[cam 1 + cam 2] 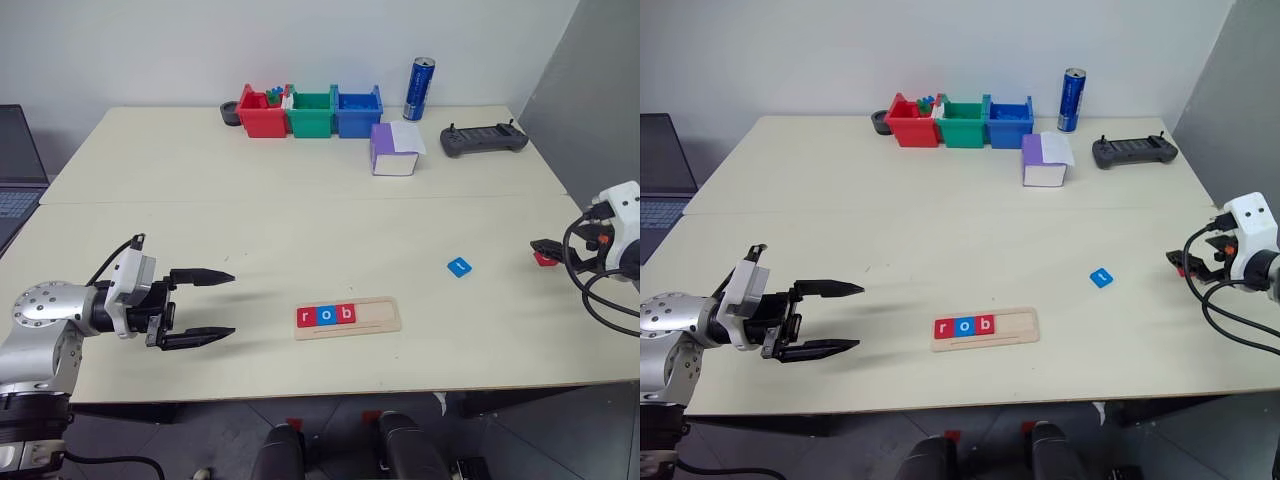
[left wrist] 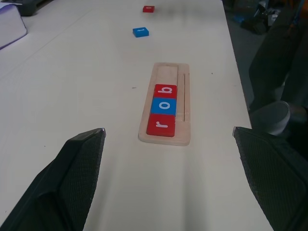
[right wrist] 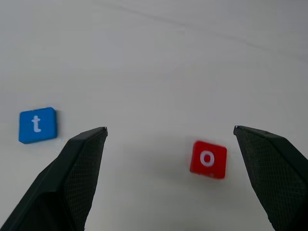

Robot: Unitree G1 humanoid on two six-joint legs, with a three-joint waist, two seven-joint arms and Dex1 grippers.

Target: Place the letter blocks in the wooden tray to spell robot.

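The wooden tray (image 1: 377, 316) lies near the table's front edge. Three letter blocks fill its left part: red r (image 1: 306, 317), blue o (image 1: 325, 316), red b (image 1: 344, 315). Its right part is bare. A blue t block (image 1: 459, 266) lies loose on the table to the tray's right. Further right lies a red o block (image 3: 208, 159), flat on the table below and beyond the fingers of my right gripper (image 3: 171, 129), which is open and holds nothing. My left gripper (image 1: 232, 305) hovers left of the tray, open and empty, pointing toward it.
Red (image 1: 262, 112), green (image 1: 312, 112) and blue (image 1: 358, 110) bins line the table's far edge beside a blue can (image 1: 418, 88). A purple-and-white box (image 1: 394, 150) and a black controller (image 1: 484, 139) sit at the back right. A laptop (image 1: 15, 175) is at the far left.
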